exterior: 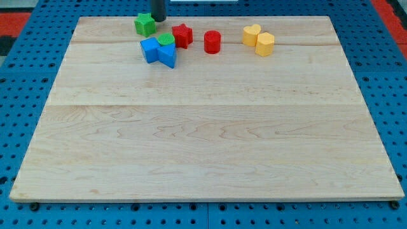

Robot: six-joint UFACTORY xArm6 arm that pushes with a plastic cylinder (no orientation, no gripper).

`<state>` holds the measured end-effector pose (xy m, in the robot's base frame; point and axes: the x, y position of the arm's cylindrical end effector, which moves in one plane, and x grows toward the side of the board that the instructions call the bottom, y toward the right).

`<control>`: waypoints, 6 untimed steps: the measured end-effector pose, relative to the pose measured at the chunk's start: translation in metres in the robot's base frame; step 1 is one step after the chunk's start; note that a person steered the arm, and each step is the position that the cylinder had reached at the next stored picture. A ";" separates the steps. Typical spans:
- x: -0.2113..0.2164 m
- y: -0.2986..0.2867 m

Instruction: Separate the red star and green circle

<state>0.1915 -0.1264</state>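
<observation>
The red star (182,35) lies near the view's top, left of centre. The green circle (165,40) sits just to its left, touching or nearly touching it, and rests against two blue blocks (158,51). My tip (158,20) stands at the board's top edge, just right of a green star-like block (145,24). It is above and left of the green circle and the red star, a short gap away from both.
A red cylinder (212,42) stands right of the red star. Two yellow blocks (258,39) lie further right, touching each other. The wooden board (203,140) rests on a blue pegboard.
</observation>
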 end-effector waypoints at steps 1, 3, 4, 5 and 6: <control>0.015 -0.035; 0.029 -0.027; 0.000 0.032; 0.023 0.066; 0.076 0.063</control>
